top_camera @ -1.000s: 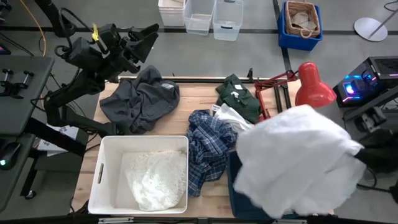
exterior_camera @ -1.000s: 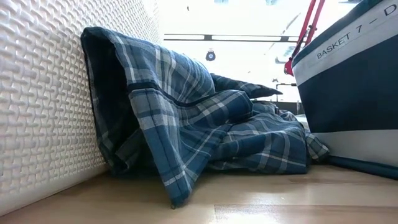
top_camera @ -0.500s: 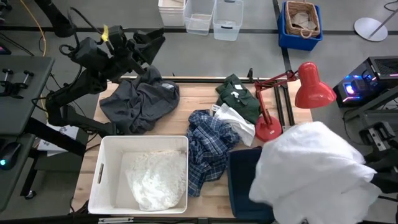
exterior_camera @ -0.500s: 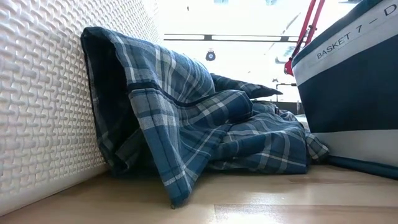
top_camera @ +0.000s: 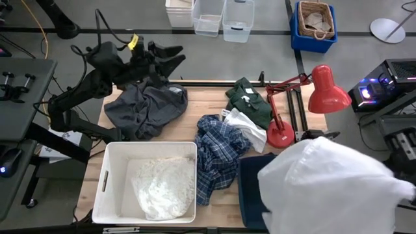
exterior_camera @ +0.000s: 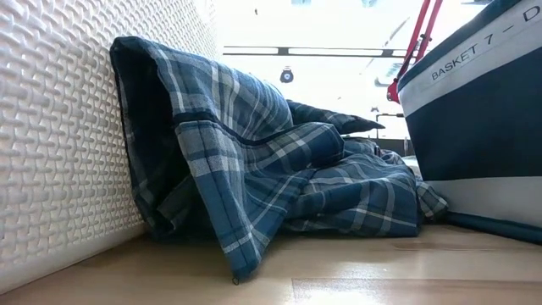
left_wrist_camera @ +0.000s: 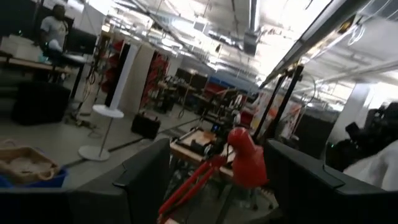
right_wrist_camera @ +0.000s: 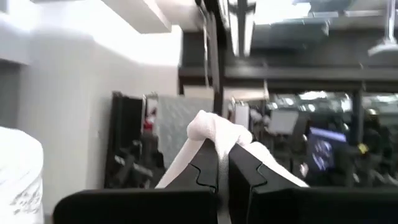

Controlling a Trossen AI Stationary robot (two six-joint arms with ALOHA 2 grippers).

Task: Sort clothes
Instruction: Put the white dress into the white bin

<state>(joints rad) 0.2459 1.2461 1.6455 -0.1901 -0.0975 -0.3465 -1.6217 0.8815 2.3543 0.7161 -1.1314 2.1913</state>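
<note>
My right gripper (right_wrist_camera: pixel 222 152) is shut on a large white garment (top_camera: pixel 331 188), which hides it in the high view and hangs over the table's near right corner. My left gripper (top_camera: pixel 174 56) stands open in the air beyond the far left corner, above a dark grey garment (top_camera: pixel 146 107) that lies heaped on the table. A plaid shirt (top_camera: pixel 218 153) lies mid-table, leaning against the white bin's wall (exterior_camera: pixel 76 127). A dark green garment (top_camera: pixel 248 99) and a small white one (top_camera: pixel 250 130) lie farther back. Another white garment (top_camera: pixel 162 188) lies in the white bin (top_camera: pixel 107 175). My right gripper pinches a bunched fold of the white garment (right_wrist_camera: pixel 214 130) between its two fingers, and a knot of cloth sticks out past the fingertips. The fingers point about level, a little upward. The garment is lifted clear and drapes down around the gripper.
A navy bin (top_camera: pixel 250 188) stands at the near right, mostly under the hanging white garment. A red desk lamp (top_camera: pixel 325 88) stands at the far right with its base (top_camera: pixel 281 135) on the table. Clear and blue bins sit on the floor beyond the far edge.
My right gripper has carried the white garment toward the table's near right corner, uncovering the lamp's base and the small white garment. My left gripper has tipped down toward level, staying open, its fingers now reaching toward the table's right.
</note>
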